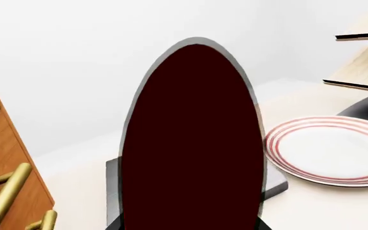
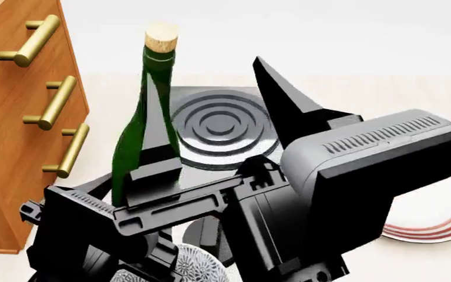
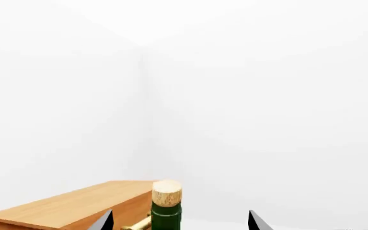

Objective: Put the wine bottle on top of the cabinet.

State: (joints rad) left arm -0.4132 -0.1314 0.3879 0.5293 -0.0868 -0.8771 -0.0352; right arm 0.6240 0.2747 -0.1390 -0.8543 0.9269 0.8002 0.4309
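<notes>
Wine bottle (image 2: pixel 145 126) stood upright beside cabinet (image 2: pixel 10 147) front, long axis vertical, cork above cabinet top; left gripper (image 2: pixel 159 161) closed around bottle body, nearer arm; right gripper (image 3: pixel 179 221) spread wide, empty, tips flanking cork; lift needed to clear cabinet top.

A simulated kitchen or dining corner with bare white walls and a pale counter. A dark stovetop (image 2: pixel 221 126) with concentric burner rings lies on the counter just beside the orange-brown cabinet (image 2: pixel 10 147) with brass bar handles; a red-rimmed white plate (image 1: pixel 331 151) sits on the stovetop's far side from the cabinet, and a corked wine bottle (image 2: pixel 148 117) stands between cabinet and burner.
</notes>
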